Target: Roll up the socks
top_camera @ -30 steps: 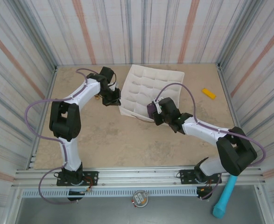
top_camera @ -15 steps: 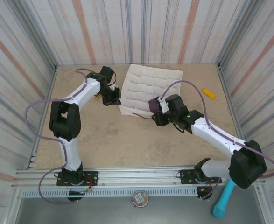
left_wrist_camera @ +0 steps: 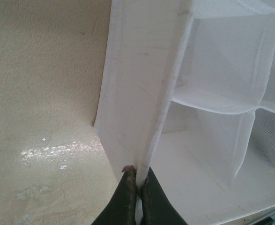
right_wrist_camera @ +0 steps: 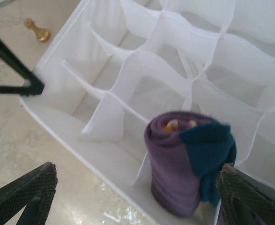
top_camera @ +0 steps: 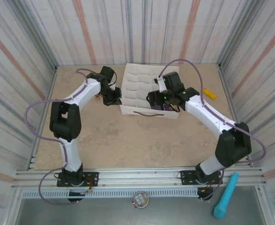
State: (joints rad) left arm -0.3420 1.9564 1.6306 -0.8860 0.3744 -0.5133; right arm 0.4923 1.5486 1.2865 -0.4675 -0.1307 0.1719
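The socks [right_wrist_camera: 182, 159] are rolled into one purple bundle, a teal heel on its side and orange showing at the top; it stands upright in a cell of the white tray [right_wrist_camera: 104, 124], in the row along the tray's near edge, right of the middle as seen from above; the right gripper [right_wrist_camera: 137, 176] hangs over it with its fingers [right_wrist_camera: 27, 190] spread wide, the bundle between them, clear of one and just beside the other; whether that one touches I cannot tell; the left gripper [left_wrist_camera: 136, 174] is pressed together on the tray's left rim, pinching the fabric edge; a gold pawn [right_wrist_camera: 36, 29] stands on the table [left_wrist_camera: 43, 93] near the tray; a yellow block [top_camera: 209, 93] lies well apart to the right
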